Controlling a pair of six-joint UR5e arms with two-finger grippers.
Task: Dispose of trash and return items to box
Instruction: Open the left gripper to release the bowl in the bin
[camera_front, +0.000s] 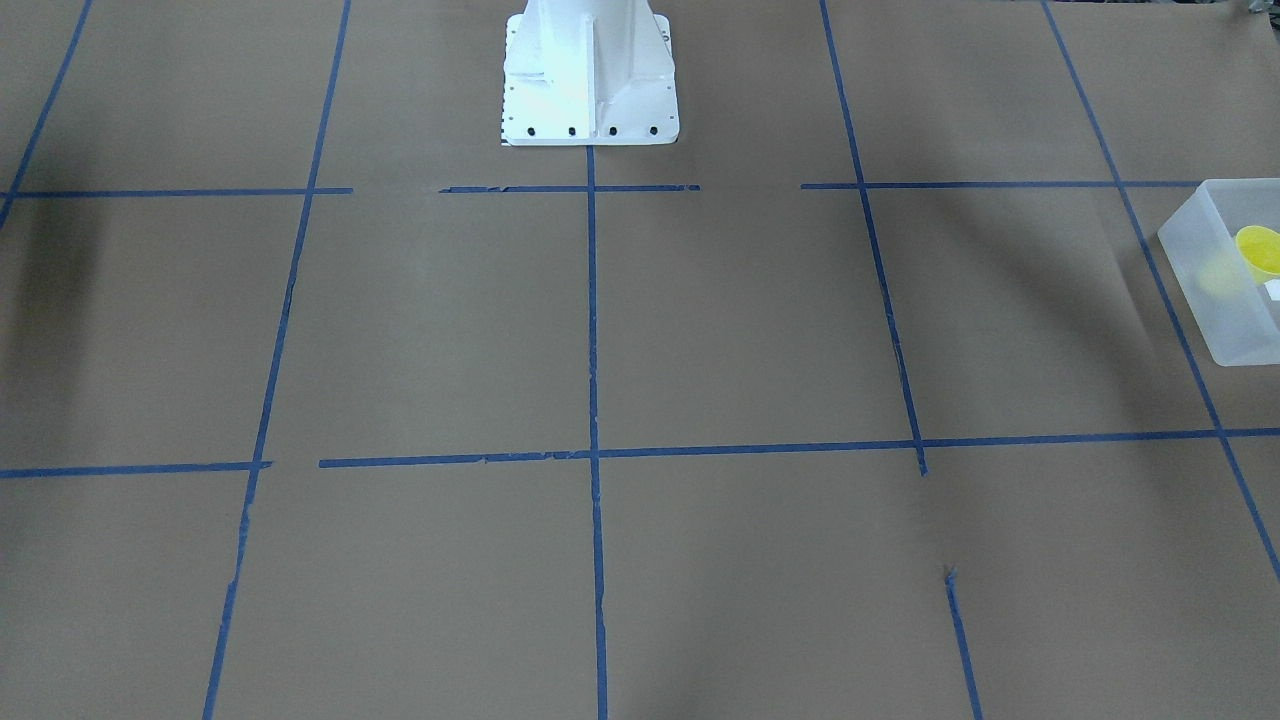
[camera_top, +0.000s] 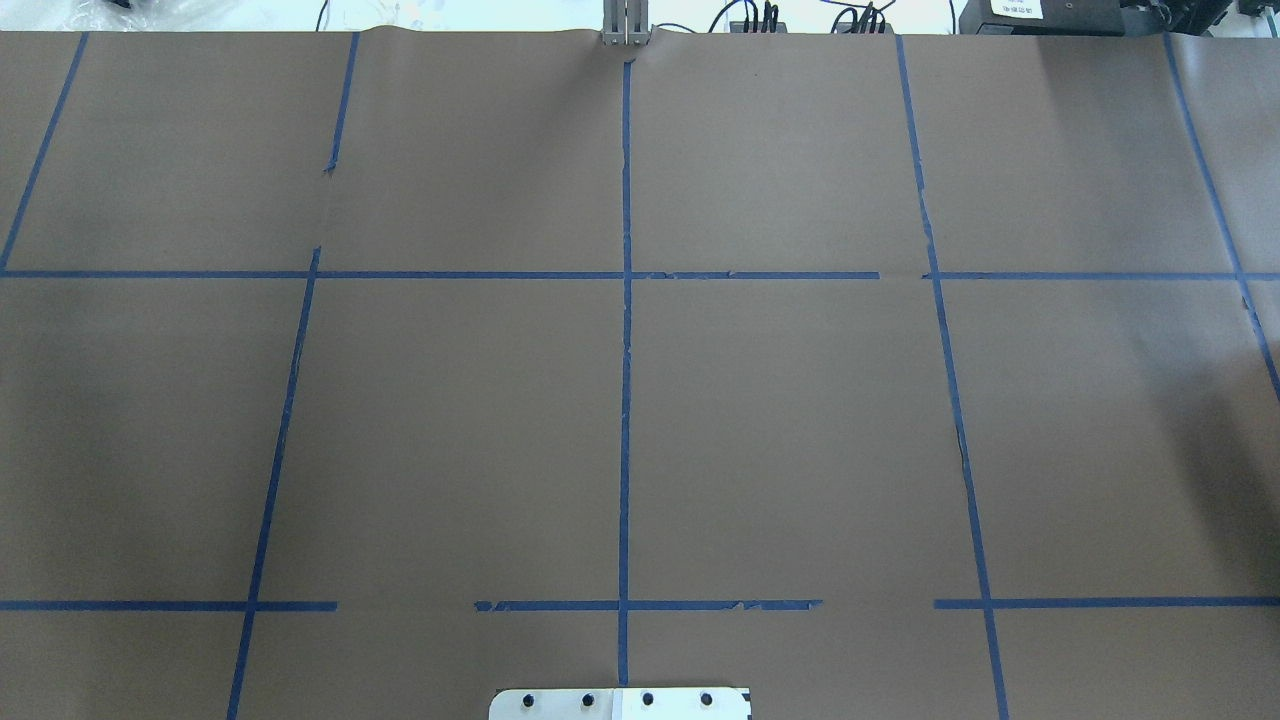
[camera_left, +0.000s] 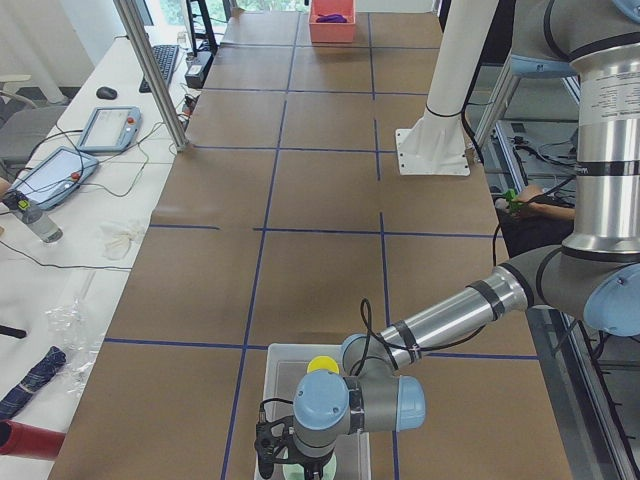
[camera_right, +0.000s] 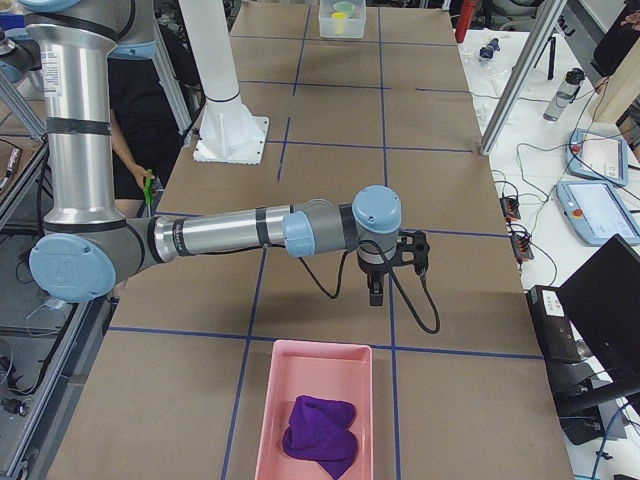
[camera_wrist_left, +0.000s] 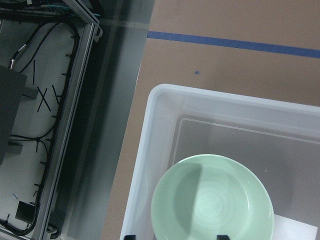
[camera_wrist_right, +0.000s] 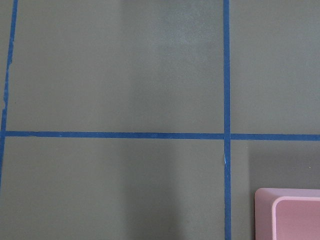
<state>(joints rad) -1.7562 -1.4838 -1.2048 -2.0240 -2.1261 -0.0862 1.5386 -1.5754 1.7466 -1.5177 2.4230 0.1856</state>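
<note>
- Box (camera_wrist_left: 160, 150): frosted white, at the end of the surface (camera_front: 700, 330) on the robot's left.
- Inside the box: mint-green bowl (camera_wrist_left: 212, 200), mouth up, close to one short wall.
- Also inside the box, beyond the bowl: yellow cup (camera_front: 1258, 250).
- Directly above the box, over the bowl: left hand (camera_wrist_left: 176, 237), fingers (camera_wrist_left: 130, 236) spread wide, gripping nothing. Only the two tips in the wrist view, one outside the bowl's rim, one over its hollow.
- Well apart from the box, toward the opposite end of the surface: right hand (camera_right: 375, 292), pointing down over bare brown paper. Spread or closed, cannot tell.
- Farther still from the box: pink tray (camera_right: 270, 400) holding a purple cloth (camera_right: 320, 438).
</note>
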